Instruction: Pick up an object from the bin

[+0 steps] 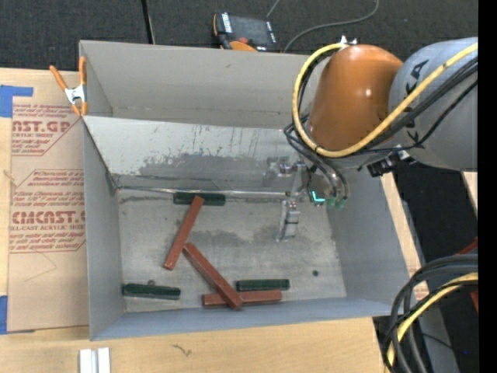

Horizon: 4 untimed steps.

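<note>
the gripper (289, 225), open or closed i cannot tell, is hovering over the bare bin (256, 249) floor, well apart from the brown stick (183, 233), risking grabbing nothing.

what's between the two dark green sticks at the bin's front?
In the camera view, the lower end of a slanted brown stick lies between the left green stick and the right green stick, over the left end of another brown stick.

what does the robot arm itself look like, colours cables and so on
Bulky grey rounded arm with dark lettering on its shell. A glossy orange dome-shaped cover sits at the wrist, with yellow and black cables looping around it. A small green light glows on the silvery metal fittings beneath.
</note>
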Tool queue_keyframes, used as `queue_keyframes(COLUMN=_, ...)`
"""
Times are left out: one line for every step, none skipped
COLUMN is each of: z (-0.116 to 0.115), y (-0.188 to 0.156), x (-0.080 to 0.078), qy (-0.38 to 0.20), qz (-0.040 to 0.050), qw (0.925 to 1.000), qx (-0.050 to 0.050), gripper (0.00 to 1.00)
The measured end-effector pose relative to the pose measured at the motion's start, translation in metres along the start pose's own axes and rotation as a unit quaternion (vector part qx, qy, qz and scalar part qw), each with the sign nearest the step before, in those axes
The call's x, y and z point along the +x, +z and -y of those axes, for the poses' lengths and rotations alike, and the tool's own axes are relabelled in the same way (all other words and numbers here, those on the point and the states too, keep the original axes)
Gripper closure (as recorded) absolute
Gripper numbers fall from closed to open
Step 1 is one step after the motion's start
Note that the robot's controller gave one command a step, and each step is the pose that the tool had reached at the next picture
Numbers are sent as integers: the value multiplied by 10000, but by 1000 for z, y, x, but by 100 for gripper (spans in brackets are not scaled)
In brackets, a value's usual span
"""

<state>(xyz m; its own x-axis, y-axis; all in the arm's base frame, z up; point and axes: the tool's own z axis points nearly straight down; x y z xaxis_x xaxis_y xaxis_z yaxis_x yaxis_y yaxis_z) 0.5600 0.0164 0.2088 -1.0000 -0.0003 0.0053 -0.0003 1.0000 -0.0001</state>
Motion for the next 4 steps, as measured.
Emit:
queue_keyframes(z=-79, y=62, x=56, qy=287, qz=-21, qw=9996, qx=-15, gripper=0)
queue_keyframes(z=-93, y=140, x=73, qy=-559, qz=-1, qw=9984, qx=3, gripper=0)
queue_keyframes(z=-50, y=138, x=76, qy=-351, qz=46, qw=9994, qx=-4, gripper=0)
queue_keyframes(z=6, y=136, x=47, qy=178, qz=46, qw=9998, qx=6, gripper=0)
